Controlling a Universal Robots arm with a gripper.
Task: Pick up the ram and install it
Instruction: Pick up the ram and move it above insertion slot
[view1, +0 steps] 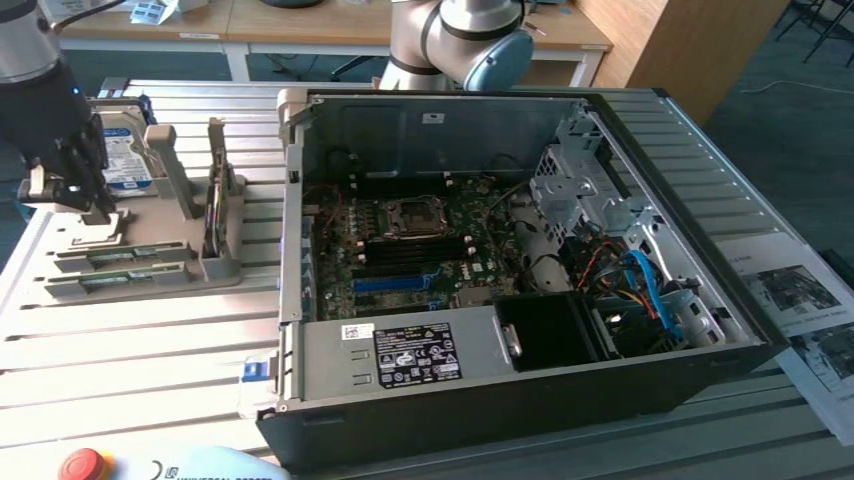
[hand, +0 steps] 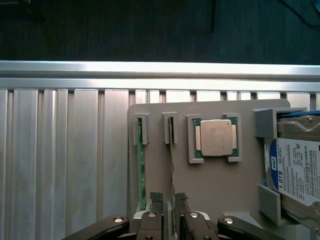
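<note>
At the exterior view's left, my gripper (view1: 83, 205) hangs low over the grey plastic parts holder (view1: 167, 268). In the wrist view, my fingers (hand: 156, 199) stand apart, straddling the long, thin green ram stick (hand: 171, 150), slotted beside the square silver CPU chip (hand: 216, 137). It seems best to centre squarely on it before squeezing.

The ram (hand: 171, 155) is seen stood on its long edge, slotted upright in the grey holder (hand: 210, 185); viewed edge-on, it appears thin and dark greenish.
</note>
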